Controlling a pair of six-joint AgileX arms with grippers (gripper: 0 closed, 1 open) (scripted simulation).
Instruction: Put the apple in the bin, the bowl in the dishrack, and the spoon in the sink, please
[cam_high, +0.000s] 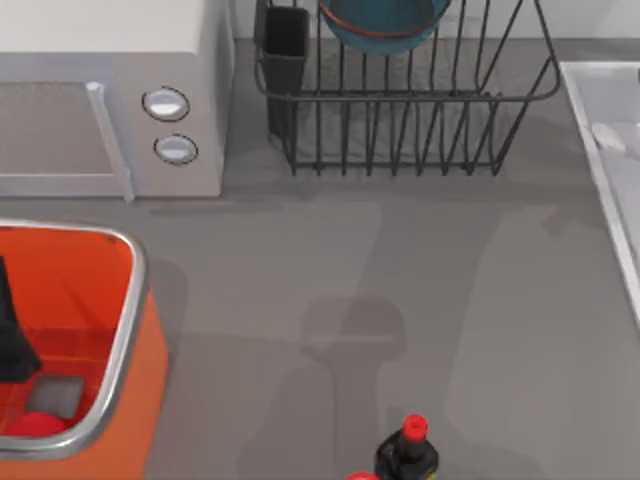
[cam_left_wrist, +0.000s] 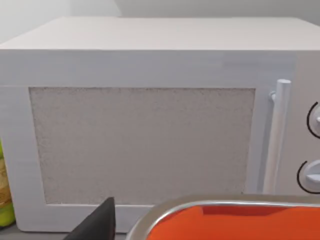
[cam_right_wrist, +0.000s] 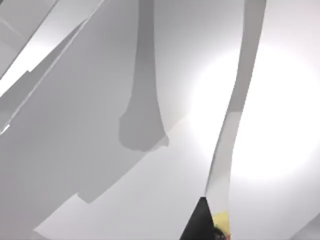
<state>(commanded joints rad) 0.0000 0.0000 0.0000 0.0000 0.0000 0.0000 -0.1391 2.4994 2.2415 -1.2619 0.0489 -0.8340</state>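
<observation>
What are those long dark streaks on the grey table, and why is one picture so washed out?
Top view: soft shadows fall across the table below the dishrack. Right wrist view: a bright round glare on pale surfaces crossed by grey shadow bands. Left wrist view: evenly lit microwave.

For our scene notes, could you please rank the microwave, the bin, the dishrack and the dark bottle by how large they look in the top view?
1. dishrack, cut by the top edge.
2. microwave and bin: similar, both cropped, so I won't rank them.
3. dark bottle, clearly smallest, though cropped.
</observation>
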